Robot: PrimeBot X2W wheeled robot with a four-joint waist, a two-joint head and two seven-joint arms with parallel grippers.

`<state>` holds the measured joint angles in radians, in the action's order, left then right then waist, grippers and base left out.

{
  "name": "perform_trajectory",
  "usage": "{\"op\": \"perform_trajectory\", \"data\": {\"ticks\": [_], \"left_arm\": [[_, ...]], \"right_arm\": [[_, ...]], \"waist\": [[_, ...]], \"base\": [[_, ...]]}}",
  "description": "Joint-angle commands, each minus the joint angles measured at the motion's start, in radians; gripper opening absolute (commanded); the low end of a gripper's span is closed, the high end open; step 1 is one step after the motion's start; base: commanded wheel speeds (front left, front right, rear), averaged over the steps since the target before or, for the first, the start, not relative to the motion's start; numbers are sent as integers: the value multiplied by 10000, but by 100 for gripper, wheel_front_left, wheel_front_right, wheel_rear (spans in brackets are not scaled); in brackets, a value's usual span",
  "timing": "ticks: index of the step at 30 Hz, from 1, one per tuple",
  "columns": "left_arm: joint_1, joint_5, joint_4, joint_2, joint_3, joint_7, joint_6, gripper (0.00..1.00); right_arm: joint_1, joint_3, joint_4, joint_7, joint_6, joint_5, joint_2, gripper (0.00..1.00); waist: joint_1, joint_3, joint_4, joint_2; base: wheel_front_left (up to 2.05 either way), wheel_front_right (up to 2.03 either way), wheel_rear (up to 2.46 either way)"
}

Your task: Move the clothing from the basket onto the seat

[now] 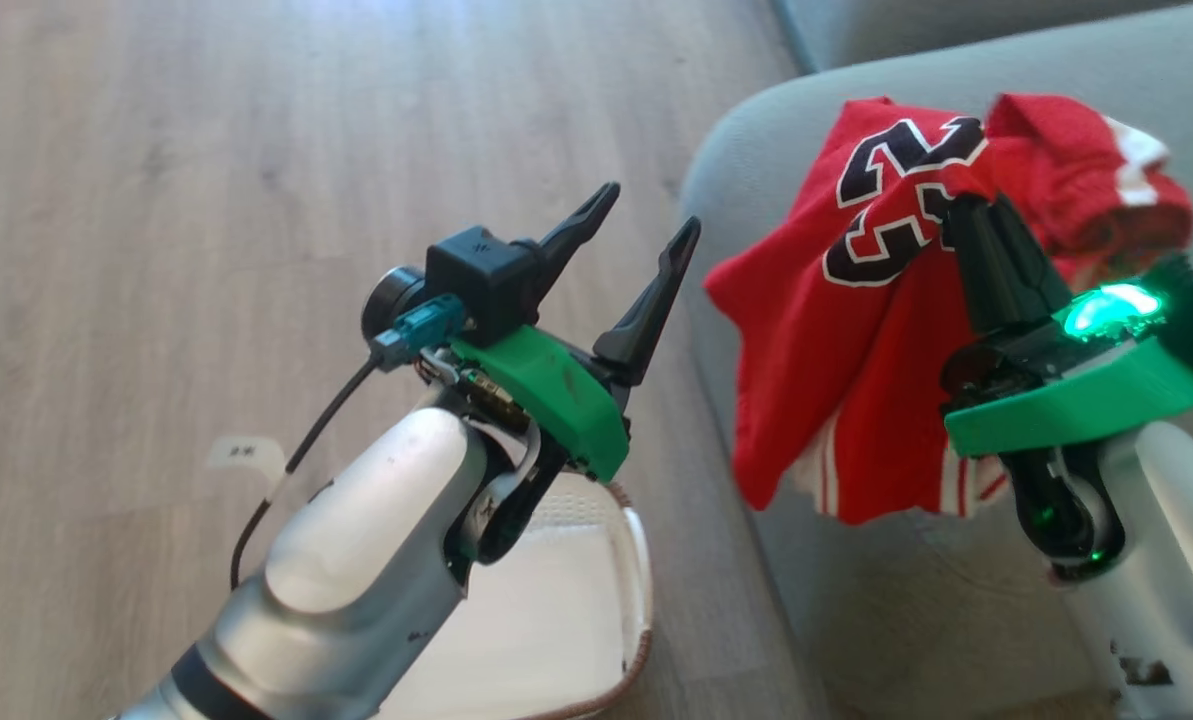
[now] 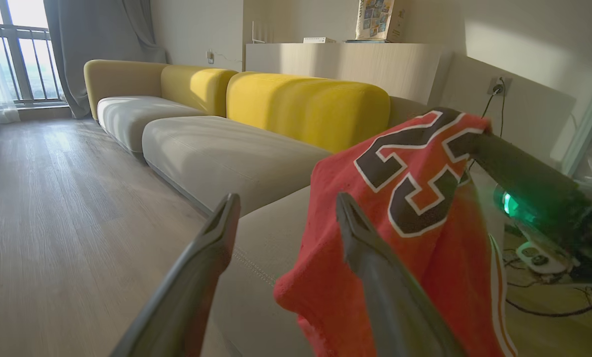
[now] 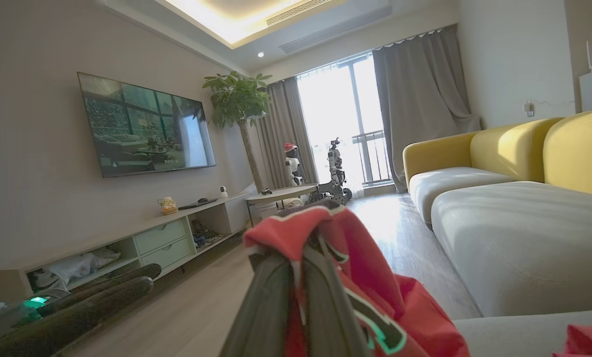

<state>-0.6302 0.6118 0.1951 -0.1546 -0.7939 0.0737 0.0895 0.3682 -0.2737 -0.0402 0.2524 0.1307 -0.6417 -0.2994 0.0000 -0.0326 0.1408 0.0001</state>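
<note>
Head view. The left claw is over the floor, fingers spread apart, nothing between them. The basket stands on the floor below it, beside the seat. What shows of its inside is white with no red cloth in it. The rest is hidden behind the left forearm. The right claw is clamped on the jersey near the black number, and the cloth hangs from it over the seat's rounded corner. I cannot tell whether the hem touches the cushion. A second red garment with white trim lies bunched on the seat just beyond the right claw.

Left wrist view. The left claw is open and empty. The jersey hangs past its right finger, above the near edge of the seat.

Right wrist view. The two fingers of the right claw are pressed together with a fold of the jersey pinched between them. The seat stretches away to the right. A bit of red cloth lies on it at the lower corner.

Progress, as a judgement. One garment is on the seat, and the jersey is out of the basket and above the seat but not released. What is left is to lower it, open the right claw, and check the hidden part of the basket for any small piece.
</note>
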Motion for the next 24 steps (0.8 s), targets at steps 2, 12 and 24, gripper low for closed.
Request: {"op": "perform_trajectory", "data": {"ticks": [2,12,24], "left_arm": [[-249,-16,-465,-305,420,149,72,100],[-121,-163,-901,-520,251,251,68,100],[-156,-220,-849,-467,-39,201,-17,100]], "right_arm": [[38,73,724,-23,0,49,-153,0],[-429,999,1904,-479,0,169,-101,0],[-1319,1876,2707,-559,0,190,171,0]], "waist": [[0,-109,798,-1],[0,-407,2163,-1],[0,-787,3153,-1]], "base": [[0,0,0],[0,0,0],[0,0,0]]}}
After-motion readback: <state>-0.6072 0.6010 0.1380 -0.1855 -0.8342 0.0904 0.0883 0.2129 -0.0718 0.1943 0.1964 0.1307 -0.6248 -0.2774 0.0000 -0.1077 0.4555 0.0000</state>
